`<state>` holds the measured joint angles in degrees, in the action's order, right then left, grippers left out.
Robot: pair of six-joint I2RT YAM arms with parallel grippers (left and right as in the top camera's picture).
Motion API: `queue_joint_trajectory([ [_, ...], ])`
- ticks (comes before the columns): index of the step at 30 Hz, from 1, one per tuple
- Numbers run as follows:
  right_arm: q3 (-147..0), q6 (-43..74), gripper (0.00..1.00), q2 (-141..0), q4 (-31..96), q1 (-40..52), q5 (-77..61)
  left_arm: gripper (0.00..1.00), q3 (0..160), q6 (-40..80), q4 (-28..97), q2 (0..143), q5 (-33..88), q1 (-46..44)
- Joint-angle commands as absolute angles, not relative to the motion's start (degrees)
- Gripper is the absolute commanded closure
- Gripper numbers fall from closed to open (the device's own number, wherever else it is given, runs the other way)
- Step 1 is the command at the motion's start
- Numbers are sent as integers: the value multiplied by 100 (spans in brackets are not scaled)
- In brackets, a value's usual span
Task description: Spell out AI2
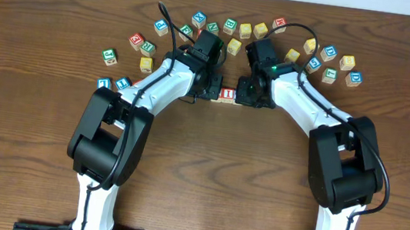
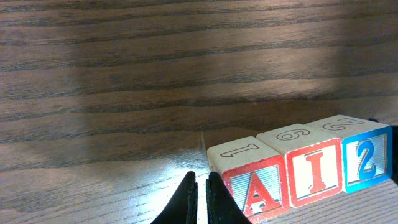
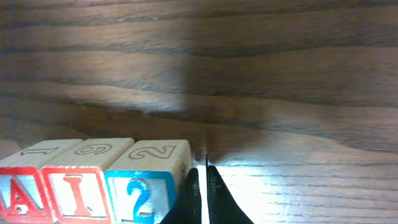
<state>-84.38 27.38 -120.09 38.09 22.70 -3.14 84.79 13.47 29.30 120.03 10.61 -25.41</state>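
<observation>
Left pincer [image 2: 200, 188] and right pincer [image 3: 202, 182] were clenched empty at the row's ends; A cube [image 2: 255, 186], I cube [image 2: 314, 171] and 2 cube [image 2: 367, 158] stood touching; spelling appeared complete.

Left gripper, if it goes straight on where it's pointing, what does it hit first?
Likely only bare table; the A cube sits just right of the shut left gripper, off its line.

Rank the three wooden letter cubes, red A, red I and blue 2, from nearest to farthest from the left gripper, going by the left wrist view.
1. Wooden cube with the red A: just right of the left gripper, at the row's left end.
2. Wooden cube with the red I: middle of the row.
3. Wooden cube with the blue 2: far right end.
</observation>
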Motion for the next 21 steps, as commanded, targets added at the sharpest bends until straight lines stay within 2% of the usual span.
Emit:
queue_joint_trajectory([
  [1,-8453,2720,99,-12079,3820,2139,-298,92,8453,1269,2912,12077,1085,-2554],
  [12,-8453,2523,99,-11631,3835,1772,-301,92,8466,1269,3100,11880,1135,-2082],
  [18,-8453,2093,99,-10849,3968,1579,-320,92,8468,1118,3345,10910,1131,-1487],
  [21,-8453,1743,94,-10243,4189,1481,-340,92,8468,1120,3566,10116,1133,-1122],
])
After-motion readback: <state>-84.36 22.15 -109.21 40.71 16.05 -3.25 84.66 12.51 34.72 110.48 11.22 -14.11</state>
